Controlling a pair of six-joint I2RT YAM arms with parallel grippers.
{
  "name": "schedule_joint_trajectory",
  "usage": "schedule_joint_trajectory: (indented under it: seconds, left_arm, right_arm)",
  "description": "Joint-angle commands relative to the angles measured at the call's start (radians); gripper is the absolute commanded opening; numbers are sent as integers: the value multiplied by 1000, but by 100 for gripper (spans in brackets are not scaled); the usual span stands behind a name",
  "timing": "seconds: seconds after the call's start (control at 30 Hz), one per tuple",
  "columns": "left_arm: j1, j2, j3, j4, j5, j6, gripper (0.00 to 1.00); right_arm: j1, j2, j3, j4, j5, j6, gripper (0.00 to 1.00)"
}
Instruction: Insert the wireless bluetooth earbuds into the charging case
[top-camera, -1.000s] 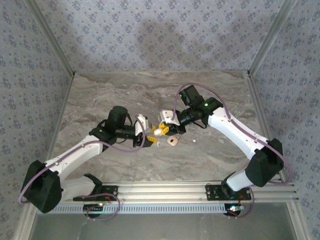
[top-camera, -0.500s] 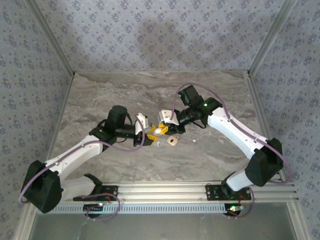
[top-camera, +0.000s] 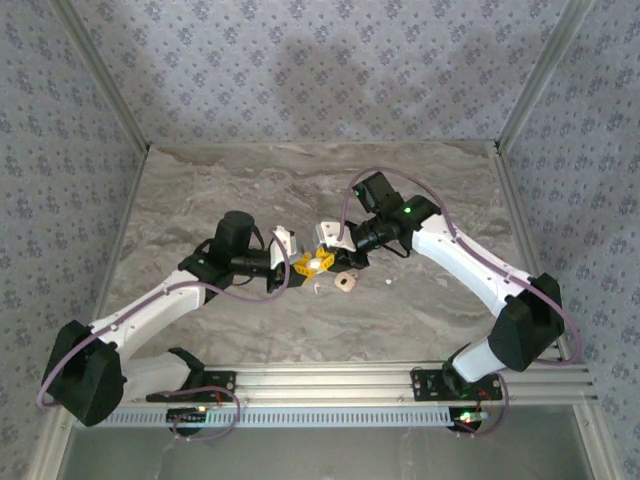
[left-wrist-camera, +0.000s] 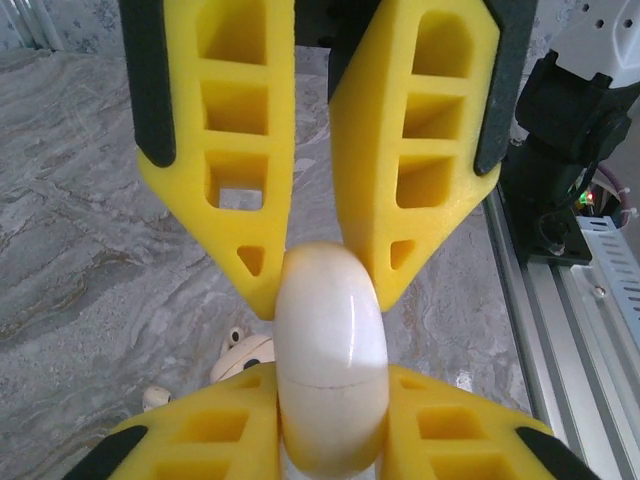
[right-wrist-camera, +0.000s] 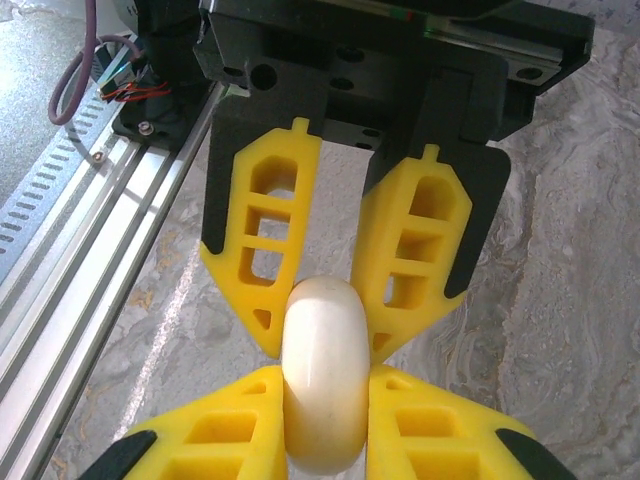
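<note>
Left gripper (left-wrist-camera: 332, 385) and right gripper (right-wrist-camera: 322, 375) jaws both pinch the closed charging case (left-wrist-camera: 330, 350) aloft; prying its lid open likely comes next, before fetching the earbuds (top-camera: 387, 283).

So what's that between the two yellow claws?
A white charging case, its seam closed. The left gripper and the right gripper both pinch it from opposite sides, as both wrist views show close up.

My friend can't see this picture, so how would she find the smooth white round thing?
Look at the middle of the marble table. Pinched there between the left end effector and right end effector is a glossy white disc. Unlike the tan square and tiny earbuds nearby, it alone is gripped.
</note>
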Motion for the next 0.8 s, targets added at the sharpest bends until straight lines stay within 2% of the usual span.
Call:
schedule_joint_trajectory:
  seconds: [0.0,0.1,0.2,0.57,0.77]
  left_arm:
    - [-2,-20,4,9,45,6,22]
    - [-3,-22,4,-6,39,19,22]
    - [-5,-22,7,-15,41,26,22]
    - [-11,-23,7,-29,41,33,20]
    - [-11,-29,-22,40,34,-9,20]
  right_arm:
    - [4,13,7,-14,4,7,27]
    - [-4,11,11,18,35,76,37]
    - [-18,2,10,49,50,108,41]
    - [-65,-20,-3,150,62,171,43]
    - [-76,-37,-22,181,49,196,44]
